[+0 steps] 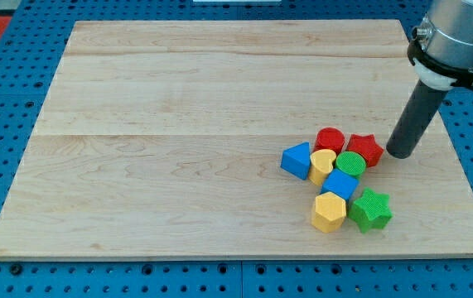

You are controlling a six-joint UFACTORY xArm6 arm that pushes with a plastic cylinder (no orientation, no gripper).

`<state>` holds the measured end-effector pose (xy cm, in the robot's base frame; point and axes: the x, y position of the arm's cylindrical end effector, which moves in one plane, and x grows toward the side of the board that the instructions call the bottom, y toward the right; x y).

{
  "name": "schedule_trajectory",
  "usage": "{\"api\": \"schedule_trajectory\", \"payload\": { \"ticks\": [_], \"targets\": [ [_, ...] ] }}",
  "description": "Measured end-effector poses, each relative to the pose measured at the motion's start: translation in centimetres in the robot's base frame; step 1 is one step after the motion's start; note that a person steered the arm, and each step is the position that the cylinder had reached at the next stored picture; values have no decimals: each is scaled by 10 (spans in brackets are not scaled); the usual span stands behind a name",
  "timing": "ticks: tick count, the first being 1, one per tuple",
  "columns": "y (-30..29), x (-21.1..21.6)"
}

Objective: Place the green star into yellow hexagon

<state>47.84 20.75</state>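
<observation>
The green star (371,209) lies near the view's bottom right of the wooden board (178,124). It touches the yellow hexagon (329,213) on its left. My tip (401,154) stands on the board just right of the red star (365,150), above and to the right of the green star, apart from it.
A cluster sits above the two: a blue cube (340,184), a green cylinder (350,163), a yellow block (322,165), a red cylinder (330,140) and a blue triangle (297,160). The board's right edge is near the tip.
</observation>
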Motion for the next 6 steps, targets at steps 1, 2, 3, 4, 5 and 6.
{"api": "schedule_trajectory", "payload": {
  "ticks": [1, 2, 3, 4, 5, 6],
  "targets": [
    [3, 3],
    [33, 45],
    [32, 83],
    [-10, 94],
    [-42, 97],
    [-43, 99]
  ]
}}
